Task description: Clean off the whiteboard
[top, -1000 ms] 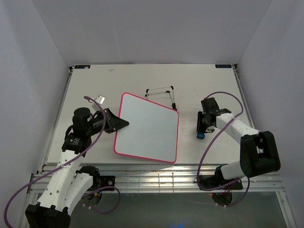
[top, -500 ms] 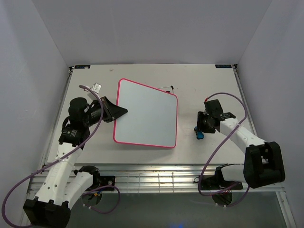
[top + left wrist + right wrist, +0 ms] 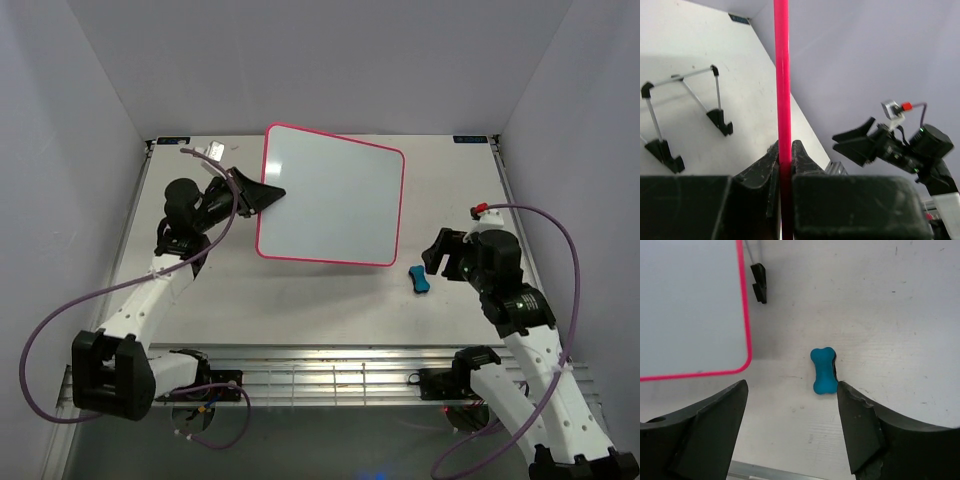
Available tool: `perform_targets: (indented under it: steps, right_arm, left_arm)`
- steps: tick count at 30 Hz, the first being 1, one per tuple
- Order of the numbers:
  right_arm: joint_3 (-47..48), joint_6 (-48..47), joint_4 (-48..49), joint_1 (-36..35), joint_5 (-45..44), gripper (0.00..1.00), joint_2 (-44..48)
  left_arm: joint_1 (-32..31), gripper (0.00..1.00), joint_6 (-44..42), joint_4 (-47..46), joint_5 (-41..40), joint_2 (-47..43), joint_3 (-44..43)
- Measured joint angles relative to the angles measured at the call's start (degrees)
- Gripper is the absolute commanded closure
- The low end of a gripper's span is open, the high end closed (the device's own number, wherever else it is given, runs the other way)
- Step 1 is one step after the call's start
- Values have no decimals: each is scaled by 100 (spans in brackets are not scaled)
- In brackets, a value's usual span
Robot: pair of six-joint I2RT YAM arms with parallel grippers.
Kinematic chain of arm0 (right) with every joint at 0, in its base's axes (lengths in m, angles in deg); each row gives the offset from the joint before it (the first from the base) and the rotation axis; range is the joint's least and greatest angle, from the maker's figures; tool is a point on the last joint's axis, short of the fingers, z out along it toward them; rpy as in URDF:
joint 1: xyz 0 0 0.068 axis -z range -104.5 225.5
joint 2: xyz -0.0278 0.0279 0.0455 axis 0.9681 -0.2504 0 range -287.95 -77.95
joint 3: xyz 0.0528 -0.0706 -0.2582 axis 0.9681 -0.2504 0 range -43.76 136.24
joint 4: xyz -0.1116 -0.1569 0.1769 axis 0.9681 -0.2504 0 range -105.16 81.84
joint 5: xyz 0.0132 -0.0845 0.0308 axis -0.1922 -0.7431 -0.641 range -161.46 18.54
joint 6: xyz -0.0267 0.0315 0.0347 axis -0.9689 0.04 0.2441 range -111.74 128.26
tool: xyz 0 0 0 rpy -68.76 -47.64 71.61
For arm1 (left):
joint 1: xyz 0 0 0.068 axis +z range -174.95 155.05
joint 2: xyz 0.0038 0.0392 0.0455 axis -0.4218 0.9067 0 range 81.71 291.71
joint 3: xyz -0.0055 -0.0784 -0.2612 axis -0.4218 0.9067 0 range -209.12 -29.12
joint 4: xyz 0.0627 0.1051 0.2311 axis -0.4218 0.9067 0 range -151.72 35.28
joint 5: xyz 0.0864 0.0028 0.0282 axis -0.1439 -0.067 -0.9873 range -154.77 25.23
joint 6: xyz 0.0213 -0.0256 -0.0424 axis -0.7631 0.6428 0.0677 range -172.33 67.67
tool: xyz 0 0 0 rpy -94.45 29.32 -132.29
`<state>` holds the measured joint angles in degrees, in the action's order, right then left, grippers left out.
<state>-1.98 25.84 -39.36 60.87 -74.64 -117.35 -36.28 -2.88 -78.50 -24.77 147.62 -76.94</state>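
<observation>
A blank whiteboard (image 3: pixel 330 195) with a pink-red frame is raised off the white worktop (image 3: pixel 300 300) and tilted. The left fingers (image 3: pixel 265 194) are clenched on its left edge, and the left wrist view shows the frame edge-on between them. A blue bone-shaped eraser (image 3: pixel 418 279) lies just off the whiteboard's near right corner. Beyond the eraser, the right fingers (image 3: pixel 436 250) are spread apart, holding nothing. A silver wire stand (image 3: pixel 721 121) sits behind the whiteboard.
</observation>
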Motion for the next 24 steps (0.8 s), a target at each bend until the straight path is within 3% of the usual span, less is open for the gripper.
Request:
perform_targets:
  steps: [12, 24]
  right_arm:
    - [66, -37, -660, 0, 667, 17, 909]
    - [136, -494, -1080, 0, 953, 16, 855]
  left_arm:
    - [-31, 100, 341, -3206, -223, 2968, -566]
    - [50, 100, 656, -5112, 599, 4929, -1749]
